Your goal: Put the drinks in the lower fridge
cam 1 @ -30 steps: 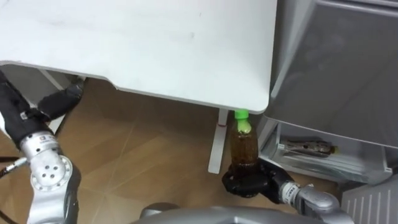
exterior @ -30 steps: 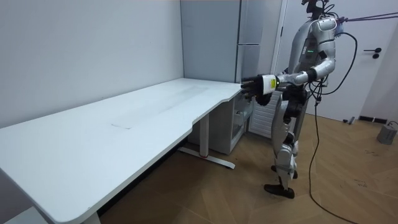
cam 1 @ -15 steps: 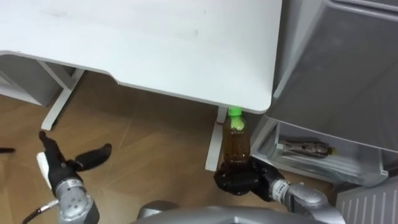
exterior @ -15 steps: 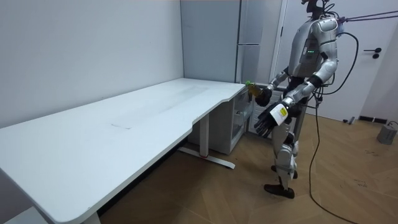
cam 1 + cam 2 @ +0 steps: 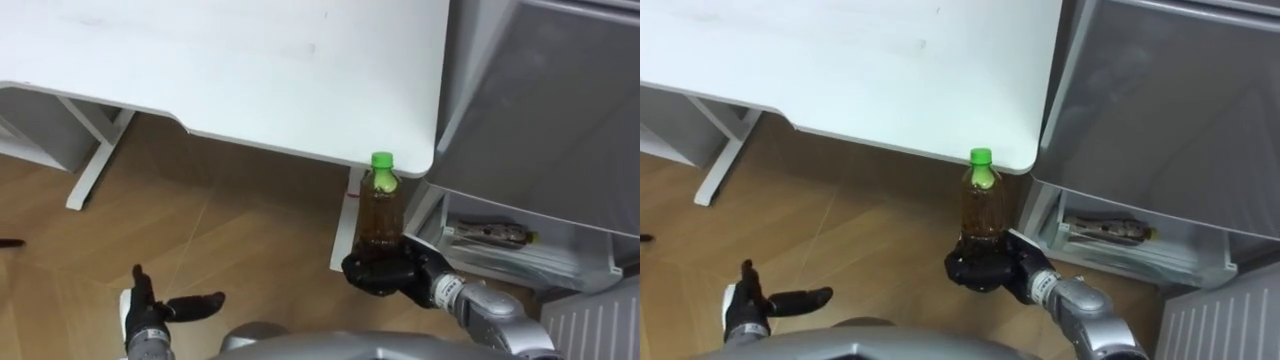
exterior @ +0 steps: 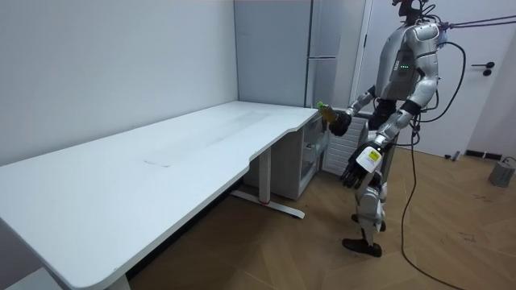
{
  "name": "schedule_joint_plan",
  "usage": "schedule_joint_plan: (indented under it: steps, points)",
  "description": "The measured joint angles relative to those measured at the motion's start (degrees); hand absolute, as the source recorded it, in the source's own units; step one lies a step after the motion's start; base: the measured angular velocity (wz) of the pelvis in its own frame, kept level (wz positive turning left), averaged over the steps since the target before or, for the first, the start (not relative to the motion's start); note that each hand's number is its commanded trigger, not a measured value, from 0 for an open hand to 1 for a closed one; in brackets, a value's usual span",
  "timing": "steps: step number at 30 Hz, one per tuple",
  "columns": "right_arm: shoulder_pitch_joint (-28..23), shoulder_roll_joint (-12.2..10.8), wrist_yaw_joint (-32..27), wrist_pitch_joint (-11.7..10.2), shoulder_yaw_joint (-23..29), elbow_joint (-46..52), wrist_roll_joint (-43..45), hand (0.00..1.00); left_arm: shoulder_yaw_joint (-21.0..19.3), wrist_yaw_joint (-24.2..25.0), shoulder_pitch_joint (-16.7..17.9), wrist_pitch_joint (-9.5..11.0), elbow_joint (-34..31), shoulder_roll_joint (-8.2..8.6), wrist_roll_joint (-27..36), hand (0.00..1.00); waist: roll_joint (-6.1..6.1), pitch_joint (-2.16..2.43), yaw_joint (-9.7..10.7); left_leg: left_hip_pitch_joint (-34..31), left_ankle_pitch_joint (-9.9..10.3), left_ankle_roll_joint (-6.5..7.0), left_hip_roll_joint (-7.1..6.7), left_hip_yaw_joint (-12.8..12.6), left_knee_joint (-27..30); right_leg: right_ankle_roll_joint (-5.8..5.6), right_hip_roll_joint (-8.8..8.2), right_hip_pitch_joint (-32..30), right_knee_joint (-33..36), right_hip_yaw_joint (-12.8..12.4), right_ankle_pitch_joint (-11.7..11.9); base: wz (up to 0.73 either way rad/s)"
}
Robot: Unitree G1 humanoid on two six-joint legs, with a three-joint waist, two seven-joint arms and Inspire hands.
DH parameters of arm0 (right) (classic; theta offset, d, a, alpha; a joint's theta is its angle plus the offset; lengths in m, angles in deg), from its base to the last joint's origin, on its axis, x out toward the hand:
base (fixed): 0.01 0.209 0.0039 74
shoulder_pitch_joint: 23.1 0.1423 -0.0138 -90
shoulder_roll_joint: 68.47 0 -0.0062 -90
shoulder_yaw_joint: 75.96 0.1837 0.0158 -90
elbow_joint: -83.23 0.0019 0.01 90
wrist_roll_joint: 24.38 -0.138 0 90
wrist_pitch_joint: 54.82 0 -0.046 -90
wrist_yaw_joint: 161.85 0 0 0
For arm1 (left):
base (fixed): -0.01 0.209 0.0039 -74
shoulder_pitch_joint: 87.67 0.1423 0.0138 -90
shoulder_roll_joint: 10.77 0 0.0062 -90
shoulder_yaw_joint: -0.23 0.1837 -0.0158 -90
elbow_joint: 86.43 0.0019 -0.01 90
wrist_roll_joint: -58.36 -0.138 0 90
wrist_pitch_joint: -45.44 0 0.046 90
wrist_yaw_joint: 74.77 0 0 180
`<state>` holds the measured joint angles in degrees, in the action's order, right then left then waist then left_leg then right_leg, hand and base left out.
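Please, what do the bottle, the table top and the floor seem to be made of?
The bottle in the right robot hand looks like clear plastic: brown liquid shows through it. The table top seems to be a smooth white laminate, with a soft sheen. The floor looks like wood or wood-look laminate, by its plank seams and grain.

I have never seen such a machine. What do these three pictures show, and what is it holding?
This is a humanoid robot on two legs. Two pictures come from cameras in its head, looking down; the third comes from a camera in the room and shows the robot standing beside a white table and a grey fridge. Its right robot hand is closed around a bottle of brown drink with a green cap, held tilted toward the table. Its left robot hand hangs low, open and empty. The fridge's lower compartment is open, showing a drawer.
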<state>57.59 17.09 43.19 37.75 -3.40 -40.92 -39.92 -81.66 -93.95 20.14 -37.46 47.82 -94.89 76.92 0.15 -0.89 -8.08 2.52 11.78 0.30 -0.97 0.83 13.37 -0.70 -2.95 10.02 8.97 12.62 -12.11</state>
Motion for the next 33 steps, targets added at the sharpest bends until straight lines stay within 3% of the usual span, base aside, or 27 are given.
schedule_joint_plan:
  steps: [10, 17, 21, 25, 33]
  points:
    - [0.3, -0.2, 0.1, 0.8, -0.5, -0.6, 0.1, 1.0, -0.6, 9.3, -0.9, -4.6, 4.6, 0.06, -0.7, 0.0, -0.62, 0.23, 0.7, 0.2, 0.0, 0.0, 0.06, -0.6, -0.7, -0.02, 0.06, -0.3, -0.2, -0.9, 0.0, -0.03]
    - [0.5, -0.4, 0.3, 1.9, -0.1, -0.6, 0.5, 1.0, -2.8, 13.8, -2.2, -6.3, 9.0, 0.19, -0.8, 0.0, -0.53, 0.26, 1.5, -0.5, 0.0, 0.01, 0.1, -0.6, -0.7, -0.01, 0.04, -1.1, 0.1, -0.8, 0.0, 0.0]
    - [1.3, -0.4, 0.2, 3.8, 0.1, -0.7, 0.4, 1.0, -2.9, 15.1, -3.1, -6.8, 10.2, 0.07, -2.3, 0.0, -0.36, 0.27, 1.8, -0.5, 0.0, 0.01, 0.09, -0.6, -0.6, -0.03, 0.05, -1.1, 0.1, -0.7, 0.1, 0.0]
    - [1.7, -0.6, -0.1, 3.8, 0.1, -0.7, 0.3, 1.0, -3.4, 15.6, -4.6, -7.3, 11.3, 0.04, -5.9, 0.0, -0.37, 0.29, 1.8, -0.5, 0.0, 0.01, 0.11, -0.7, -0.7, -0.03, 0.06, -1.1, 0.1, -0.7, 0.1, 0.0]
    - [1.7, -0.6, -1.2, 3.8, 0.1, -0.7, 0.1, 1.0, -3.5, 15.6, -4.8, -7.2, 11.4, -0.02, -6.9, 0.0, -0.63, 0.44, 2.0, -0.5, 0.0, 0.03, 0.27, -2.0, -0.9, -0.11, 0.01, -2.1, 0.8, -1.9, 0.1, -0.08]
